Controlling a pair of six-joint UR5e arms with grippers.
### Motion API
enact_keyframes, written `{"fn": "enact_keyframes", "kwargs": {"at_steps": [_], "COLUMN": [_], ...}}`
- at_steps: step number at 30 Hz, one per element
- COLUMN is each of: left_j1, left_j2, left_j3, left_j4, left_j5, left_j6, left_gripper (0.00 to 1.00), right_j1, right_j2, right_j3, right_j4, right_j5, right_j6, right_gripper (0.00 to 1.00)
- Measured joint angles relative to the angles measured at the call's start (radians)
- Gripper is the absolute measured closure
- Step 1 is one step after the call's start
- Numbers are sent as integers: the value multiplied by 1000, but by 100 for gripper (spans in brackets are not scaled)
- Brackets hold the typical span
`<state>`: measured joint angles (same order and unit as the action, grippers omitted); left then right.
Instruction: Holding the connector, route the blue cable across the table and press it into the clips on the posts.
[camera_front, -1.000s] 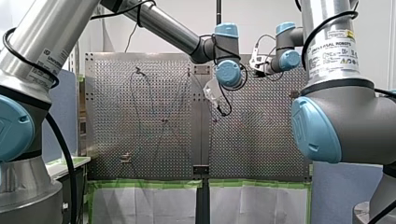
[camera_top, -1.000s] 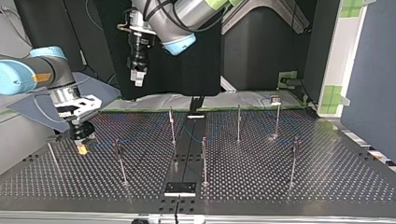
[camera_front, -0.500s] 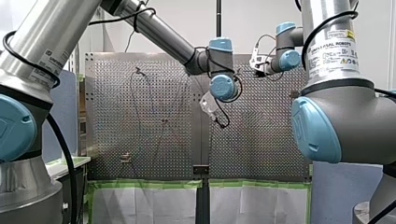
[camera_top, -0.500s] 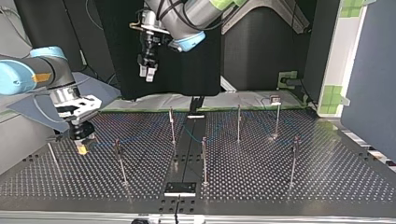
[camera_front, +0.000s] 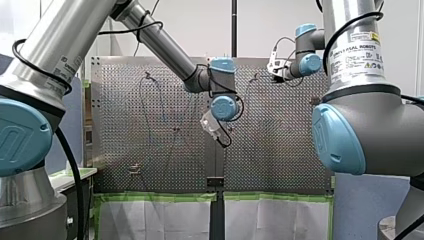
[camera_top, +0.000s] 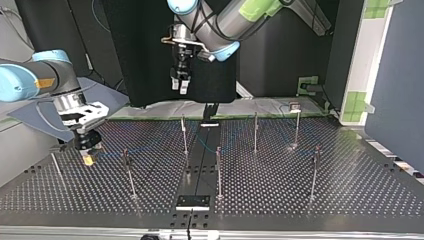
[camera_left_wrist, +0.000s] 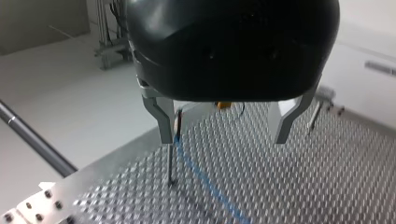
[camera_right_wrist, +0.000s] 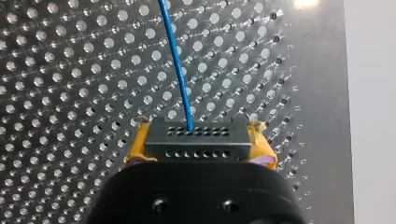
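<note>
My right gripper (camera_right_wrist: 196, 154) is shut on the dark grey connector (camera_right_wrist: 196, 140), with yellow pads on both sides of it. The blue cable (camera_right_wrist: 175, 56) runs from the connector out over the perforated plate. In the top view that gripper (camera_top: 88, 158) hangs low over the table at the left. My left gripper (camera_top: 180, 88) hangs high above the table's far edge, open and holding nothing. Its metal fingers (camera_left_wrist: 162, 116) stand wide apart in the left wrist view, and below one of them a post (camera_left_wrist: 171, 161) carries the blue cable (camera_left_wrist: 205, 184).
Several thin upright posts stand on the perforated table (camera_top: 350, 185), among them ones at the middle (camera_top: 218, 172), the left (camera_top: 129, 172) and the right (camera_top: 314, 172). A black bracket (camera_top: 192, 201) sits at the near edge in the top view. Green tape lines the far edge.
My left arm has swung toward the top view's right and slightly lower, its gripper opening. My right gripper and the connector have not moved.
</note>
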<state>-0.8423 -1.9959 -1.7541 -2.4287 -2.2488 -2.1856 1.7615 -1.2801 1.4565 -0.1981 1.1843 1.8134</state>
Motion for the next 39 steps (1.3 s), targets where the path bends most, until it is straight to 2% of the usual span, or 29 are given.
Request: {"fn": "enact_keyframes", "kwargs": {"at_steps": [11, 33, 39], "left_j1": [105, 296, 344], "left_j2": [0, 1, 1], "left_j3": [-106, -297, -344], "left_j4": [105, 297, 344], "left_j5": [42, 45, 46], "left_j6": [105, 296, 343], "left_gripper": [2, 2, 2], "right_j1": [3, 2, 9], "right_j2": [1, 1, 1], "right_j3": [0, 0, 0], "right_j4": [1, 2, 4], "right_j5": [-7, -8, -9], "right_j6": [0, -1, -4], "right_gripper": [100, 100, 100]}}
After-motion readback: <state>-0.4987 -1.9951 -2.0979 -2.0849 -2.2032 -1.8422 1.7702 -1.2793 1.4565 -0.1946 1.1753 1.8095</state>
